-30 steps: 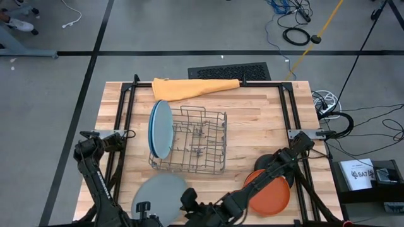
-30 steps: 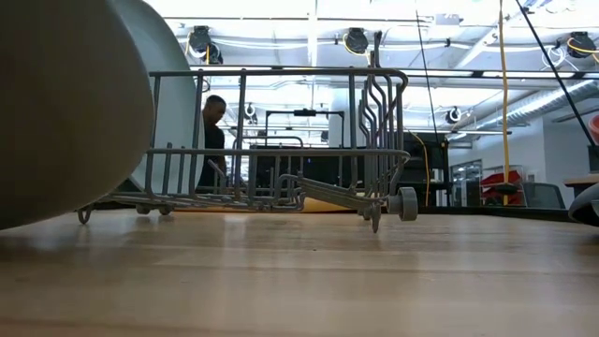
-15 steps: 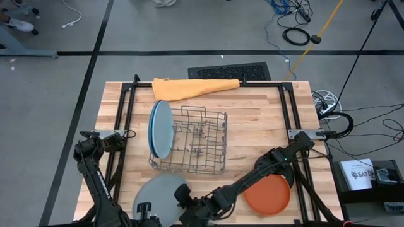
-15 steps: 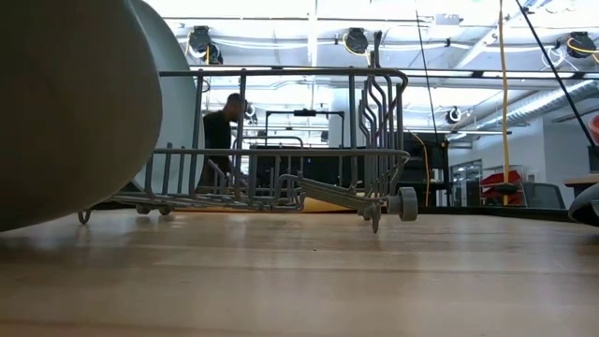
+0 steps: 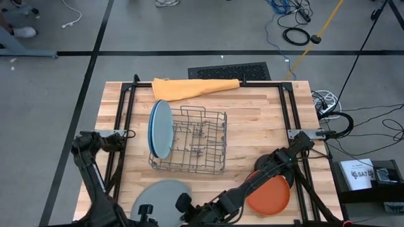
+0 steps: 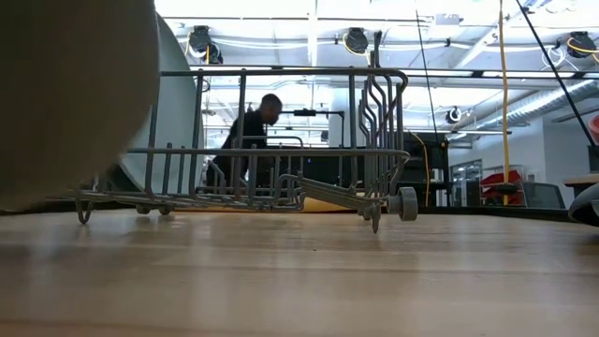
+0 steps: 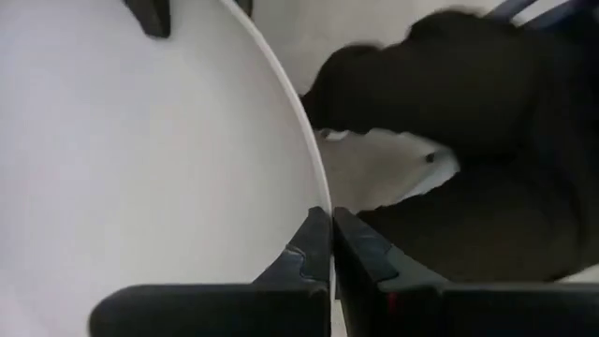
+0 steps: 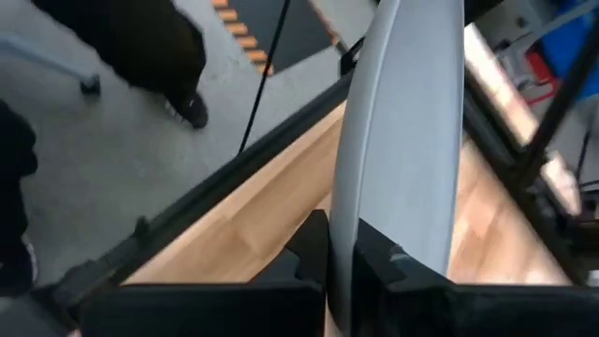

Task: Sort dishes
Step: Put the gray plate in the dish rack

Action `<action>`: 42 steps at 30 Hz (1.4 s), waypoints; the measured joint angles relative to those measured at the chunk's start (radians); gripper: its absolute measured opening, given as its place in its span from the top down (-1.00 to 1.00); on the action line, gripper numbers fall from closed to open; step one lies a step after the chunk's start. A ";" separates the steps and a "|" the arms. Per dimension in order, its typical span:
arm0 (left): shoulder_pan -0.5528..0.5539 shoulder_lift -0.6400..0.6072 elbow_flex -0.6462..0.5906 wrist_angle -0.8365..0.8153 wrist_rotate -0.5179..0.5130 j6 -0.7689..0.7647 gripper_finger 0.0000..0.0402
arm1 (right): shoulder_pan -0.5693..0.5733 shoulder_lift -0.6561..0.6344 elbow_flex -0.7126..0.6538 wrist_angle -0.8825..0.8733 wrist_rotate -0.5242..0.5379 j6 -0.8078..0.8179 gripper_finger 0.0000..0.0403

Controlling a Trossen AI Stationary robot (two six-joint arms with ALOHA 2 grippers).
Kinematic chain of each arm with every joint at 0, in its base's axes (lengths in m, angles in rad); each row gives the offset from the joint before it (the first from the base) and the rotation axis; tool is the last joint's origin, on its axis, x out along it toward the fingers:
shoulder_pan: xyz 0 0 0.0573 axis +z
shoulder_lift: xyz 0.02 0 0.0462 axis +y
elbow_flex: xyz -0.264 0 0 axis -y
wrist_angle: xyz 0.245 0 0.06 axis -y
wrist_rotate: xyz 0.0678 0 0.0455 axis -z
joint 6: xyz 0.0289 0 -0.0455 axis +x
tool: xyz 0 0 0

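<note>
A large grey plate (image 5: 161,193) hangs over the table's near edge, held by both grippers. My left gripper (image 7: 329,220) is shut on its rim at the near side. My right gripper (image 8: 339,239) is shut on its rim at the right side (image 5: 184,203). In the low view the plate (image 6: 65,94) fills the left. Two light blue plates (image 5: 160,128) stand on edge in the left end of the wire rack (image 5: 196,142). An orange plate (image 5: 270,194) lies flat at the right, partly over a black one (image 5: 278,162). My left gripper pinches the grey plate's rim (image 7: 316,183) between its two fingertips, one on each face. Only the edge reaches between them. My right gripper pinches the plate's rim (image 8: 351,201) between its two fingers, which come at it edge-on from the table's right. The plate sits tilted in the hold.
A folded orange cloth (image 5: 192,87) lies at the table's far edge behind the rack. The rack's right part holds no plates. Bare wood lies between the rack and the orange plate. A person (image 6: 248,140) moves in the room behind the table.
My right arm has swung its gripper in against the grey plate's right rim. The plate's lower edge has risen a little off the table in the low view, and from above the plate looks more tipped toward the near edge.
</note>
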 joint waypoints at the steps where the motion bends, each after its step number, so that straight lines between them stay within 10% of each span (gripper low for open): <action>1: 0.000 -0.021 0.000 0.007 -0.013 0.010 0.96 | 0.003 -0.010 0.001 0.000 0.003 0.000 0.97; 17: -0.057 -0.309 0.002 0.232 -0.343 0.494 0.79 | 0.056 -0.085 -0.003 -0.082 0.130 0.034 0.98; 28: -0.175 -0.429 0.002 0.361 -1.101 0.881 0.60 | 0.119 -0.191 -0.003 0.127 0.532 0.075 0.98; 35: -0.194 -0.423 0.001 0.368 -1.296 0.828 0.60 | 0.115 -0.241 0.000 0.332 1.028 0.115 0.98; 42: -0.152 -0.406 0.000 0.234 -1.308 0.591 0.60 | -0.006 -0.232 -0.043 0.317 1.018 0.292 0.98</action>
